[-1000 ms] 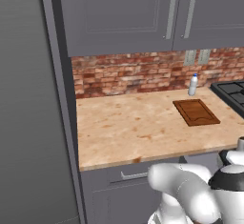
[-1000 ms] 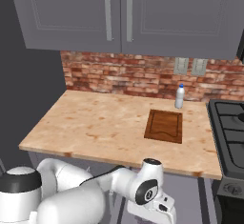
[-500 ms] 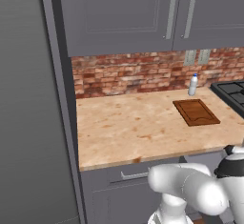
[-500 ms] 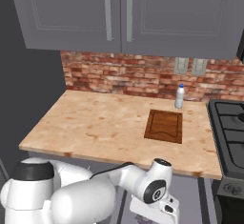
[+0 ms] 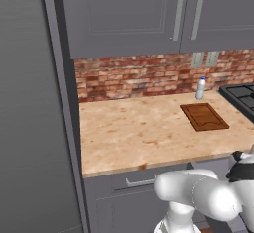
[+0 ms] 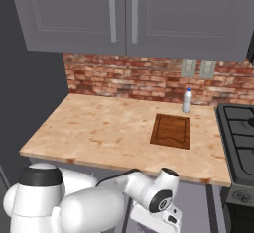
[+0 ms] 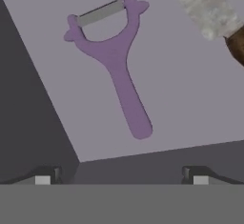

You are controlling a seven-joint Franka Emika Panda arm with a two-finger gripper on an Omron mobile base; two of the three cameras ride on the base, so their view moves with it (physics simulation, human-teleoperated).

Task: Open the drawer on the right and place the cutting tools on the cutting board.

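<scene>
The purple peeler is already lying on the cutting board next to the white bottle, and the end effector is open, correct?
Not quite. The hand view shows the purple peeler lying in the drawer, below the open end effector. The cutting board near the white bottle is bare.

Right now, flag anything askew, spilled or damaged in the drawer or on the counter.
Nothing stands out. The purple peeler lies flat and whole on the drawer floor, apart from a second tool at the corner. The cutting board sits flat and bare on the counter, and the bottle stands upright.

The white arm (image 5: 198, 195) has swung lower and rightward below the countertop (image 5: 144, 130).
</scene>
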